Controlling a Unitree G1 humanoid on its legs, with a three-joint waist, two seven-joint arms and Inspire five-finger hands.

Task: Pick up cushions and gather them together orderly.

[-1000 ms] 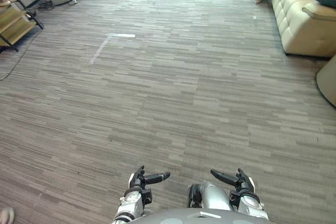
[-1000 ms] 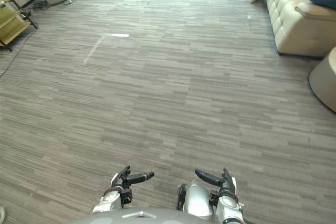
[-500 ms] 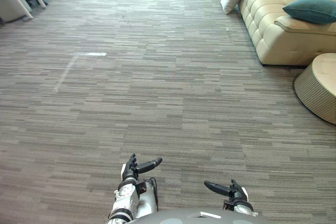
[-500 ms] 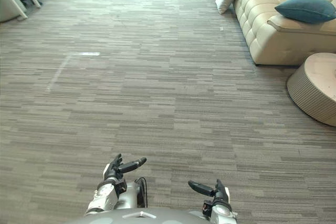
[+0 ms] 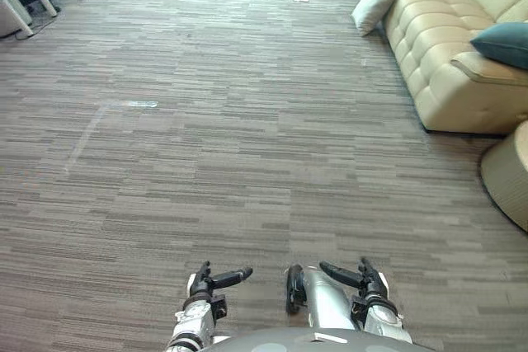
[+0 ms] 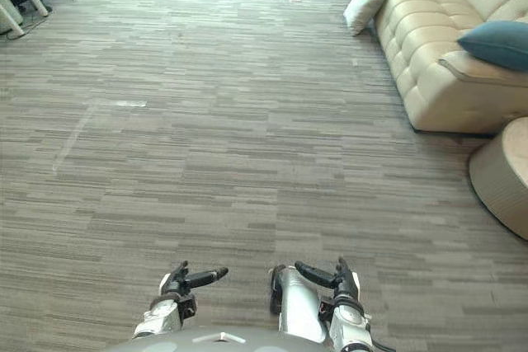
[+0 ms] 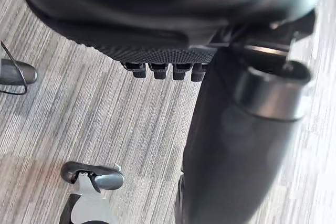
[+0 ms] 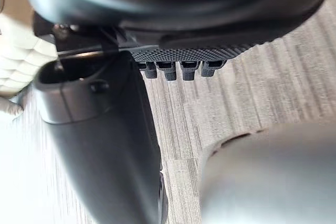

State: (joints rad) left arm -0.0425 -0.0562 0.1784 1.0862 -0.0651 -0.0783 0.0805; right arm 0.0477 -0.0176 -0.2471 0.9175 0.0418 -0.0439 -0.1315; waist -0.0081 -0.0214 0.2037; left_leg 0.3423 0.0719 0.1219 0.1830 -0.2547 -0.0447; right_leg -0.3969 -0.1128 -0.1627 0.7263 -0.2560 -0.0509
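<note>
1. The turning relation: both cushions lie ahead and to the robot's right, well apart from the hands, so I judge that walking comes before any reach; the right hand [image 5: 367, 280] is on the nearer side.
2. The white cushion [image 5: 373, 7] stands on the floor [image 5: 247, 162], tilted, leaning against the front of the sofa [image 5: 437, 39] at its far part; it looks soft and plump, roughly rectangular, with pointed corners; its long side runs up along the sofa's face.
3. The teal cushion [image 6: 499, 44] lies on the near end of the sofa, on a flat ledge above the tufted part; it is puffy, of matt cloth, and its long axis goes across the view; it is the nearer of the two.
4. The right hand is low before the body, fingers straight and spread from the thumb, with nothing in it.
5. The left hand [image 5: 205, 279] is beside it and apart, also with straight fingers and nothing held.
6. The sofa is cream, smooth like leather, with deep button tufts; a round pouf [image 5: 510, 172] with a ribbed side stands near its close corner, so the way to the teal cushion passes beside it.
7. The floor is grey carpet in thin stripes; a pale tape mark [image 5: 132, 105] lies on it to the left.
</note>
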